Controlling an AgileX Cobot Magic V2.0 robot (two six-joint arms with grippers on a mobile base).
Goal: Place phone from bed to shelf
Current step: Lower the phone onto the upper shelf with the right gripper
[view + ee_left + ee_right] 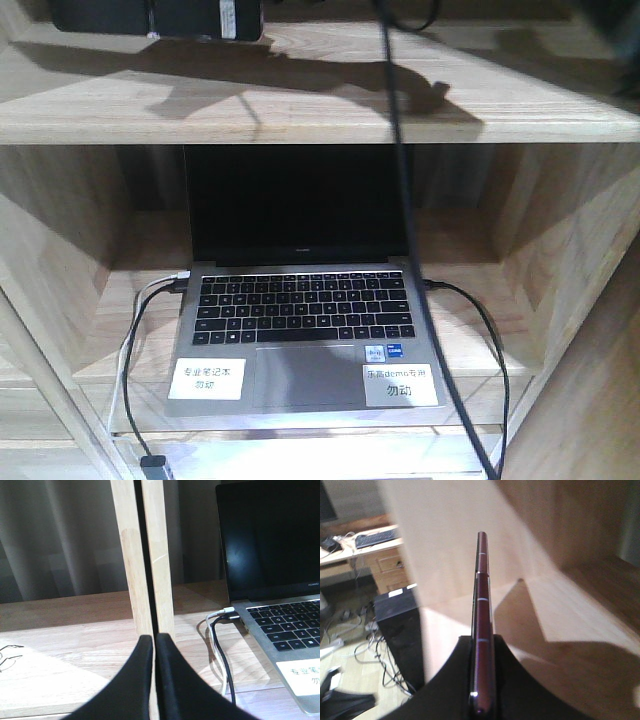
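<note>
Pale wood boards of the shelf (300,100) fill our front view, with a silver laptop (300,330) open in the lower compartment, a white cable (215,617) and a black cable (225,665) plugged at its side. Our right gripper (482,680) clamps the phone (483,625) edge-on between its 2 black fingers, above a shelf board. Our left gripper (154,645) has its fingers pressed together on nothing, in front of 2 upright wooden posts (142,555).
</note>
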